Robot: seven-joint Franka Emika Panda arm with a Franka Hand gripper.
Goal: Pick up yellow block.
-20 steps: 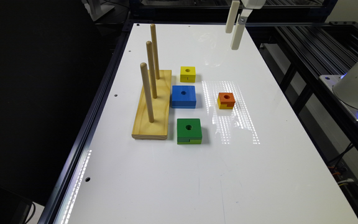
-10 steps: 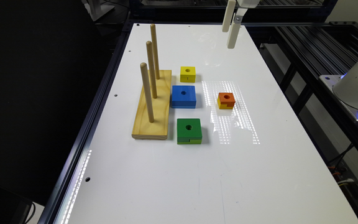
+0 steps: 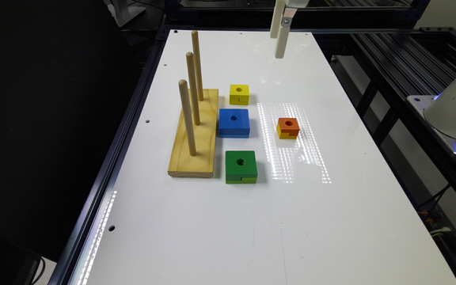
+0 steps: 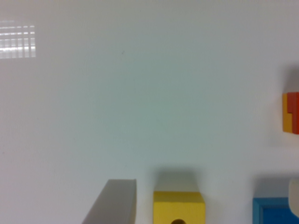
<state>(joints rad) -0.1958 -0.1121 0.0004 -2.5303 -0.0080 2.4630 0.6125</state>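
The yellow block (image 3: 239, 94) is a small cube with a round hole in its top. It rests on the white table (image 3: 331, 221) beside the far end of the wooden peg base (image 3: 196, 134). My gripper (image 3: 280, 36) hangs high over the far part of the table, well beyond the yellow block and toward the exterior view's right of it. It holds nothing. In the wrist view the yellow block (image 4: 179, 207) lies at the picture's edge, between a grey finger (image 4: 114, 203) and the pale edge of the other finger (image 4: 294, 191), which stand wide apart.
A blue block (image 3: 234, 122) and a green block (image 3: 241, 166) line up nearer than the yellow one along the peg base, which carries three upright pegs (image 3: 187, 118). A small orange-topped block (image 3: 288, 127) sits alone toward the exterior view's right.
My gripper has drifted toward the exterior view's left, closer to being in line with the yellow block. The blocks have not moved.
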